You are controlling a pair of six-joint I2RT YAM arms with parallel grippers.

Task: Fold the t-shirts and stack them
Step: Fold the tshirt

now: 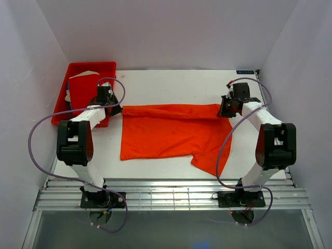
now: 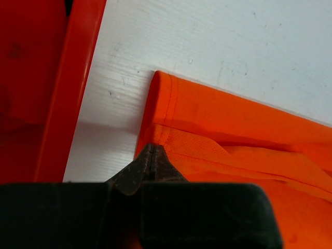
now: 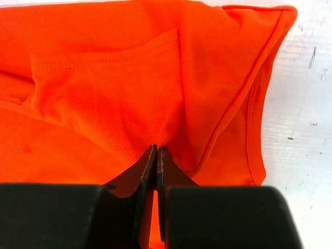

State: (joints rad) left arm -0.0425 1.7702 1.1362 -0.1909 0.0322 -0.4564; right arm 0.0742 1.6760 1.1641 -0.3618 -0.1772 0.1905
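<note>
**Left end effector** (image 2: 151, 155): fingers closed together on the hemmed far-left corner of the orange t-shirt (image 1: 171, 132). **Right end effector** (image 3: 156, 155): fingers pinched on the fine mesh-knit cloth beside the shirt's stitched far-right corner. The shirt lies in layers on the white table (image 1: 171, 83), long axis left to right, with one flap pointing near-right. The red t-shirt (image 1: 83, 92) sits in the rigid red tray (image 1: 91, 65) at far left. A dark label (image 1: 245, 72) on the table's far edge is too small to read.
</note>
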